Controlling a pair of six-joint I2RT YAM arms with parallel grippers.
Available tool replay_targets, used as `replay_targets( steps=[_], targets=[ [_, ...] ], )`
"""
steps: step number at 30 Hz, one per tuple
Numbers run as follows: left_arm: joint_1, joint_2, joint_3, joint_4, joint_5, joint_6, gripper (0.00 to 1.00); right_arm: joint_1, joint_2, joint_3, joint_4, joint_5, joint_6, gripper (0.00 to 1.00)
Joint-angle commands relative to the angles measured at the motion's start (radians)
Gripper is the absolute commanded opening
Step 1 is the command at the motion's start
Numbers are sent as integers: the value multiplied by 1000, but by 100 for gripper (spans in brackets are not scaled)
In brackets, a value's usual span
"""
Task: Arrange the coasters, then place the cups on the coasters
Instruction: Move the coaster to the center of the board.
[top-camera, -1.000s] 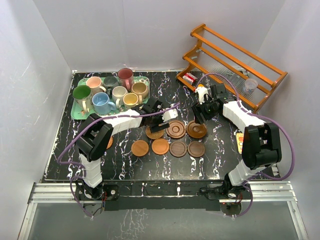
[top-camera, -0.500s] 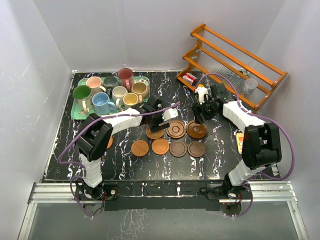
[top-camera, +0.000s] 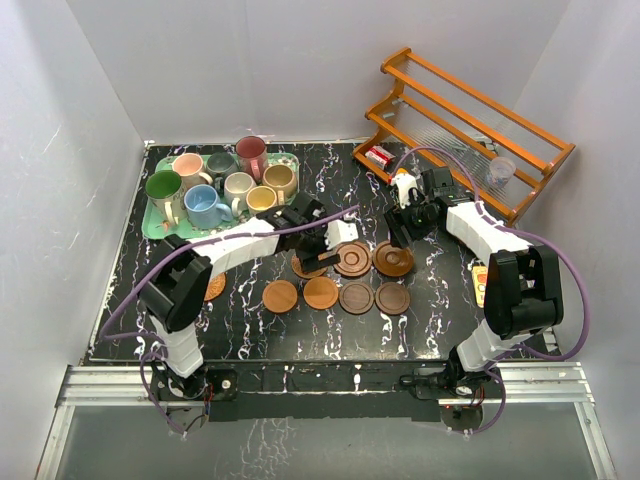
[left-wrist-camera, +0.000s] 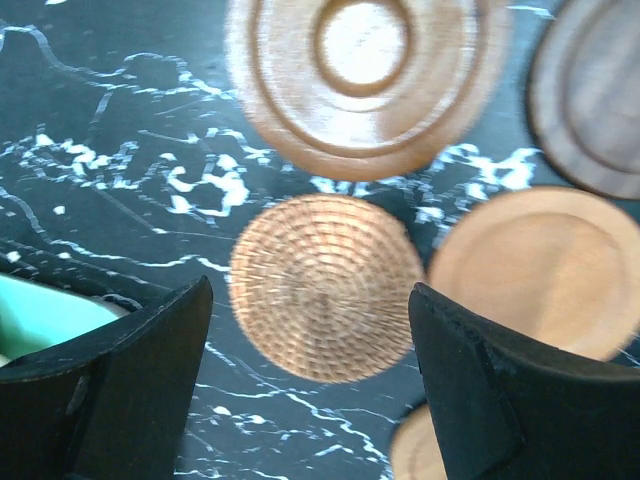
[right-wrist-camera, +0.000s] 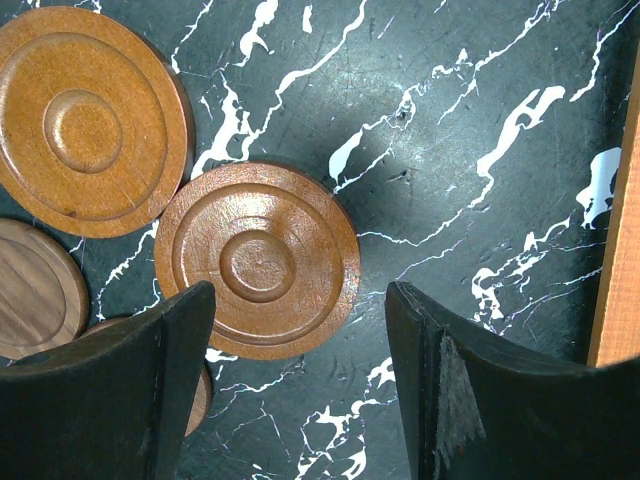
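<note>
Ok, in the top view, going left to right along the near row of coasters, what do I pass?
Left to right: far-left orange-tan coaster, second orange-tan coaster, third orange-tan coaster, first dark brown coaster, last dark brown coaster.

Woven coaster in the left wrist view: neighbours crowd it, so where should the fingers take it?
Likely pinch the woven coaster by its rim from straight above, as it lies flat. One of the fingers fits at its bare picture-left edge; the smooth coaster crowds the opposite edge, so go carefully there.
</note>
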Motion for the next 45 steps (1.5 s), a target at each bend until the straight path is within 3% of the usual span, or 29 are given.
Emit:
replay_targets(
  steps=[1, 15, 31, 45],
  targets=[
    [-42, -107, -73, -36, 124, 15, 79, -5, -12, 10, 5, -4, -13, 68],
    [-130, -100, -201, 8, 62, 44, 78, -11, -8, 10, 4, -9, -14, 68],
    [-132, -190, -300, -81, 75, 82, 78, -11, -2, 10, 0, -8, -17, 68],
    [-131, -205, -332, -42, -45, 75, 78, -13, 0, 10, -2, -10, -18, 68]
  ],
)
